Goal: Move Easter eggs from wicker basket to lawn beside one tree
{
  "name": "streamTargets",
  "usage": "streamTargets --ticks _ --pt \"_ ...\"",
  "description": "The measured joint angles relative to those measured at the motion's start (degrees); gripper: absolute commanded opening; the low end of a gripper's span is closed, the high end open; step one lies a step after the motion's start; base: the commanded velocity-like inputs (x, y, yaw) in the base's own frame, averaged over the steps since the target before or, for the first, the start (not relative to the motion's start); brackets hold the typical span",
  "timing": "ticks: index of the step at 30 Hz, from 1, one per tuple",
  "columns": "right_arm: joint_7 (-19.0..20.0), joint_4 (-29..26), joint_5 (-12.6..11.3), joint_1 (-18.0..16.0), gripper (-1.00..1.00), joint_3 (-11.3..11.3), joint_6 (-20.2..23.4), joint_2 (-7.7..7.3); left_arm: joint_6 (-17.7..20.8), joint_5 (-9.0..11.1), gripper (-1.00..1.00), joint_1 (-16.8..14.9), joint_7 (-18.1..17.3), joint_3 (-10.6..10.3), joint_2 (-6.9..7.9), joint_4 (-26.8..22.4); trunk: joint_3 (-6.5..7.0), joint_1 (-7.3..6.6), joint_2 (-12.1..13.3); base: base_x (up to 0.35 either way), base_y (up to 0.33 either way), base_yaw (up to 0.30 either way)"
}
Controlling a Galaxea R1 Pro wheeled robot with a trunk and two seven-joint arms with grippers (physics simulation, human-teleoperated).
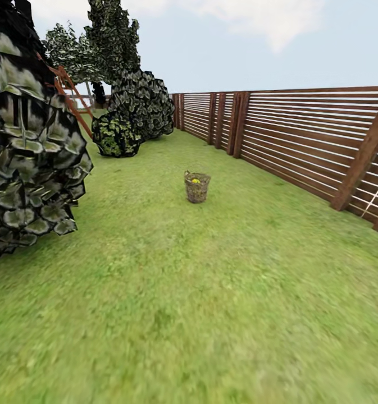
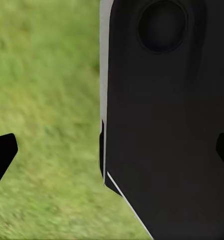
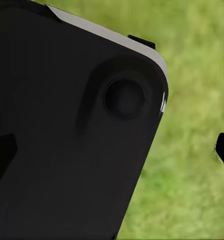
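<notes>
One wicker basket stands on the lawn, yellow inside; both claws spread, empty.

Both end effectors, left and right, hang spread apart, holding nothing.

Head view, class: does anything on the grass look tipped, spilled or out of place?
Nothing stands out. The round brown wicker basket stands upright on the green lawn, with something yellow inside and nothing spilled around it.
</notes>
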Motion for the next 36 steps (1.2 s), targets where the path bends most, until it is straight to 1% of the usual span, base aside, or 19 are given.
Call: streamTargets --ticks 36 --pt "0.0 0.1 0.5 0.0 1.00 0.0 0.0 -0.31 0.0 -0.1 1.00 0.0 0.0 0.0 0.00 0.0 -0.05 0.00 0.0 0.324 0.000 0.006"
